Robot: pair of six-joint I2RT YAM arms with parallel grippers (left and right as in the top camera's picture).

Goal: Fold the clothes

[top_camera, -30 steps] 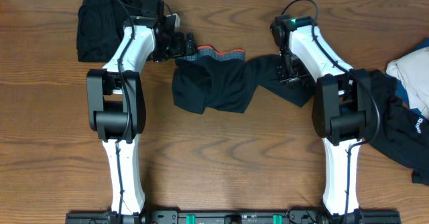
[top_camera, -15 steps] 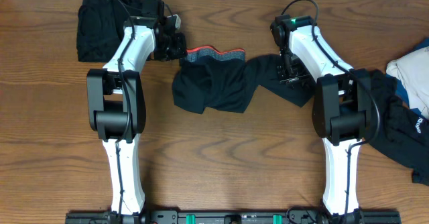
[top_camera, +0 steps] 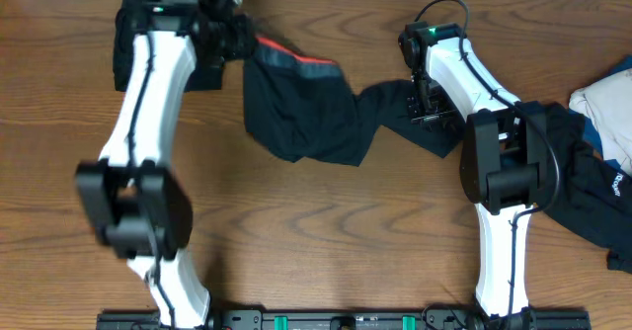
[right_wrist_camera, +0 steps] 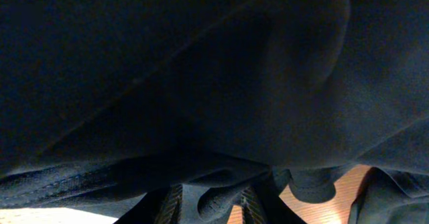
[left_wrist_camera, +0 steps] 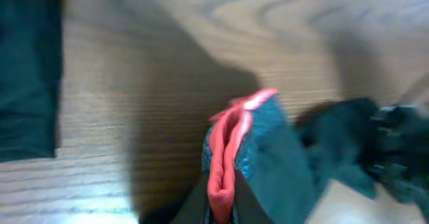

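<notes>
- reaching far up toward the back left corner, my left arm runs long and nearly straight, base link low and wrist near the table's far edge.
- my left gripper is closed tight on the coral band of the black trouser piece; my left wrist view shows that band pinched upright between my fingers, blurred.
- my right arm is folded compactly, elbow back and wrist pointing down at the cloth's right end.
- my right gripper is clamped on a bunched fold of the same piece; in my right wrist view dark fabric fills the gap between my fingers.
- the trouser piece stretches between both grippers across the table's upper middle, its left part hanging in a broad sagging panel.
- a folded black pile lies just beside my left wrist at the back left.
- a heap of clothes, black, white and blue, crowds the right edge behind my right arm.
- bare wood lies open in front of the garment, between my two arms.
</notes>
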